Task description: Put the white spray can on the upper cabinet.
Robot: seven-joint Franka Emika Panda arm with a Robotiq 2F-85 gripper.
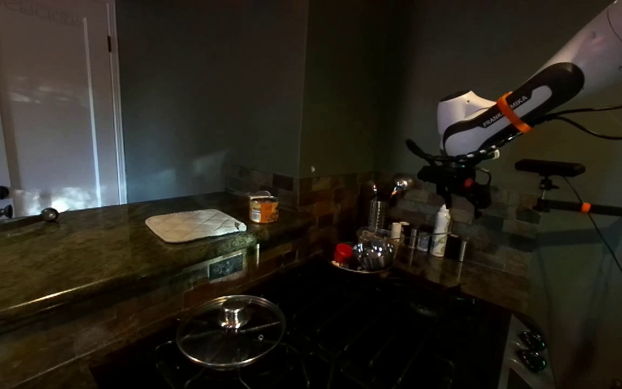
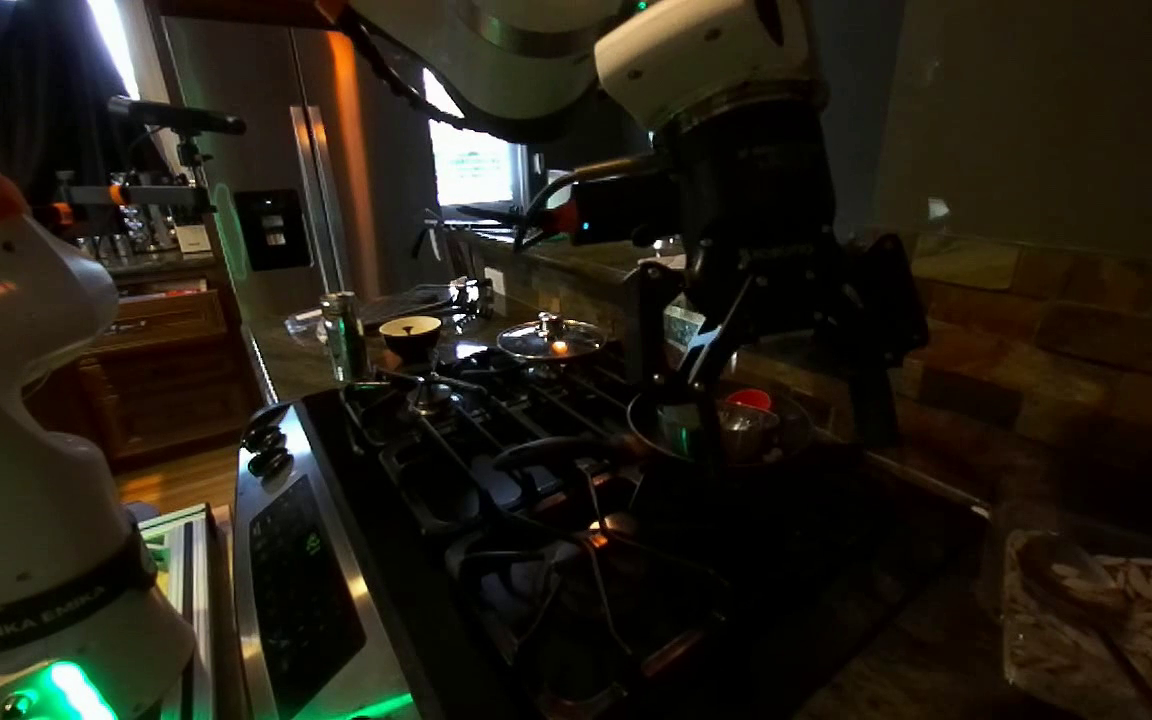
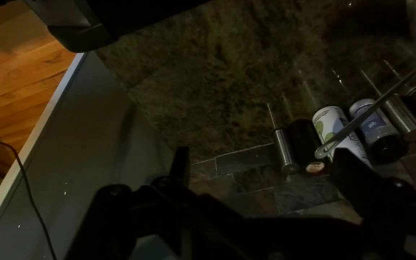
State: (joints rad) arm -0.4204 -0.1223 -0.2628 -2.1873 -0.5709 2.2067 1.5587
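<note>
fingers (image 3: 354, 177) spread apart; white spray can (image 1: 440, 232) upright, long axis vertical, narrow end pointing up.

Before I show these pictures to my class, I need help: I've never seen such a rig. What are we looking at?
This is a Franka Emika robot arm. Two pictures are taken from outside it; the wrist view is taken from the arm itself, looking past its gripper. The gripper stands open, holding nothing. The white spray can stands near the tiled wall. The stone-topped upper cabinet bears a quilted potholder and an orange-labelled jar; a glass lid rests on the gas stove.
</note>
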